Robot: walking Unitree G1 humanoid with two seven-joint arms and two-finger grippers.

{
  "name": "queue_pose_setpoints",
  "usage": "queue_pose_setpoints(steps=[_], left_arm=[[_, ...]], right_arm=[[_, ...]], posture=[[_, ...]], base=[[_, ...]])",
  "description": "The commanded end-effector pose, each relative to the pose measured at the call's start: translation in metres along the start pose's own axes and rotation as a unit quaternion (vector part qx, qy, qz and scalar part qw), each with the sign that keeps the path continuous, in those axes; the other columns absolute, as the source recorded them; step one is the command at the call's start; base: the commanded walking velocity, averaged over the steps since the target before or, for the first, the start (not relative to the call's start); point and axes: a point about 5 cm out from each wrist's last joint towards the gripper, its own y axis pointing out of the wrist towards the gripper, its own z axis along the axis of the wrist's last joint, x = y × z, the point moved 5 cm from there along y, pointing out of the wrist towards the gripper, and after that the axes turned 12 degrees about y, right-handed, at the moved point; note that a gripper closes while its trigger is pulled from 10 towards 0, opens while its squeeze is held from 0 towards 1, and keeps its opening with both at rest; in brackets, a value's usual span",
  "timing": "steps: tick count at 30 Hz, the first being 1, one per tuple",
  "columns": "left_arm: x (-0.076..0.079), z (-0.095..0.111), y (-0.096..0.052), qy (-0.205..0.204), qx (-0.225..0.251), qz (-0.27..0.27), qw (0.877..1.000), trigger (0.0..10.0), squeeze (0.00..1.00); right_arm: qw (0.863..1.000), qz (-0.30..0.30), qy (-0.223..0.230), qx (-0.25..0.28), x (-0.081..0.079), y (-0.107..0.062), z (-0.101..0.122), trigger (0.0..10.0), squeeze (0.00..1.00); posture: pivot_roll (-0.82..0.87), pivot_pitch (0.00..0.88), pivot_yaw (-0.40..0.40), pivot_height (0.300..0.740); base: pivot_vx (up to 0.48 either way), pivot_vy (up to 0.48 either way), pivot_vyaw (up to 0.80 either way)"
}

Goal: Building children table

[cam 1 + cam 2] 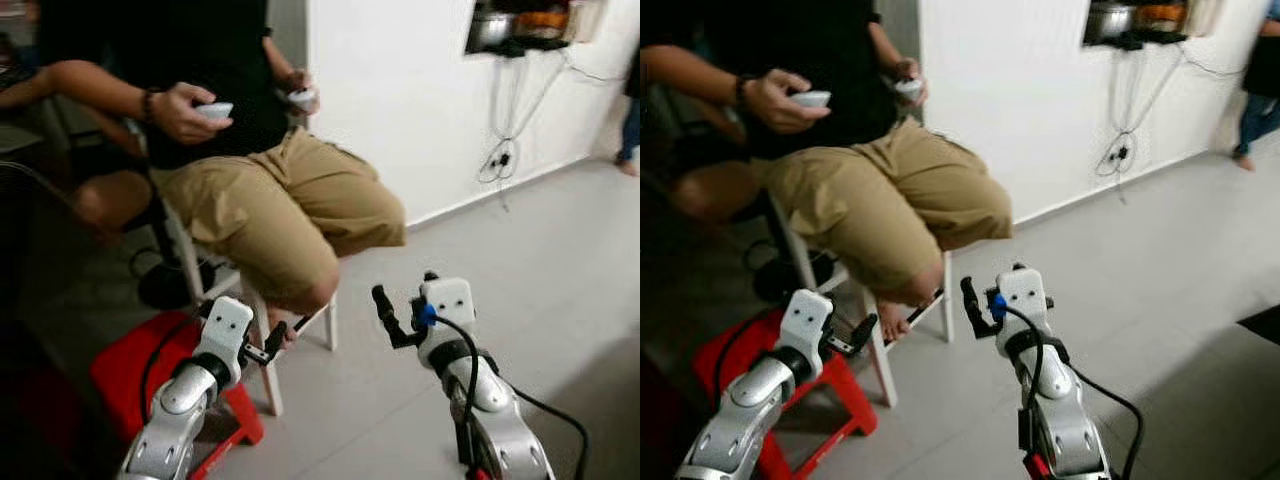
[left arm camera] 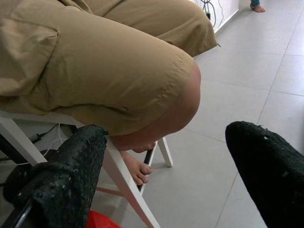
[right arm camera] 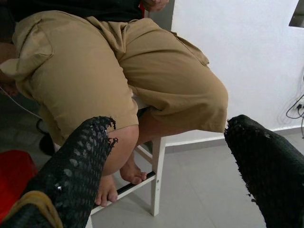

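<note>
**Inspector:** Progress on the children's table, please.

**Assistant:** No assembly is evident. No table parts, panels or fasteners can be made out. Ahead sits a person in tan knee-length shorts [image 1: 285,215] and a dark top on a white wooden chair [image 1: 262,350], barefoot, each hand holding a small white controller [image 1: 214,110]. A red plastic low stool [image 1: 135,370] stands on the floor at near left, partly behind the left arm. Whether that stool belongs to the build, I cannot tell. My judgement: the task is at or near its start, with everything left to do.

**Inspector:** Where is the table itself?

**Assistant:** I cannot locate it. The grey tiled floor [image 1: 560,260] to the right and the white wall [image 1: 400,100] behind, with a dangling black cable [image 1: 497,160] on it, carry no parts.

**Inspector:** Left end effector?

**Assistant:** The left end effector [image 1: 275,343] is raised at near left, just beside the chair's front leg. Its wrist view shows the two black fingers [image 2: 71,175] spread wide apart with nothing between them, aimed towards the person's knee and the chair frame. It touches nothing.

**Inspector:** Right end effector?

**Assistant:** The right end effector [image 1: 392,315] is raised at near right over the floor, well apart from the chair. Its fingers [image 3: 80,161] likewise stand wide apart and empty.

**Inspector:** Risk?

**Assistant:** Both arms point at a seated person close by; any reach forward should be cautious.
</note>
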Motion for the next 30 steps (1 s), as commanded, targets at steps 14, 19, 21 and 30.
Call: queue_pose_setpoints(steps=[14, 19, 21, 30], left_arm=[[0.001, -0.007, -0.002, 0.011, -0.012, -0.003, 1.000, 10.0, 0.00], [0.001, -0.007, -0.003, 0.012, -0.013, -0.002, 1.000, 10.0, 0.00], [0.000, -0.008, -0.004, 0.012, -0.014, -0.001, 1.000, 10.0, 0.00], [-0.001, -0.010, -0.006, 0.012, -0.017, 0.001, 1.000, 10.0, 0.00]], right_arm=[[1.000, -0.020, 0.018, 0.004, 0.011, -0.007, 0.001, 10.0, 0.00], [0.999, -0.038, 0.014, 0.006, 0.020, -0.016, 0.002, 10.0, 0.00], [0.999, -0.047, 0.011, 0.002, 0.024, -0.020, 0.001, 10.0, 0.00], [0.998, -0.056, -0.005, -0.001, 0.026, -0.030, -0.003, 10.0, 0.00]], posture=[[-0.01, 0.000, -0.011, 0.740], [-0.01, 0.000, -0.013, 0.740], [-0.01, 0.000, -0.015, 0.736], [-0.02, 0.000, -0.013, 0.721]], base=[[0.000, 0.000, 0.00], [0.000, 0.000, 0.00], [0.000, 0.000, 0.00], [0.000, 0.000, 0.00]])
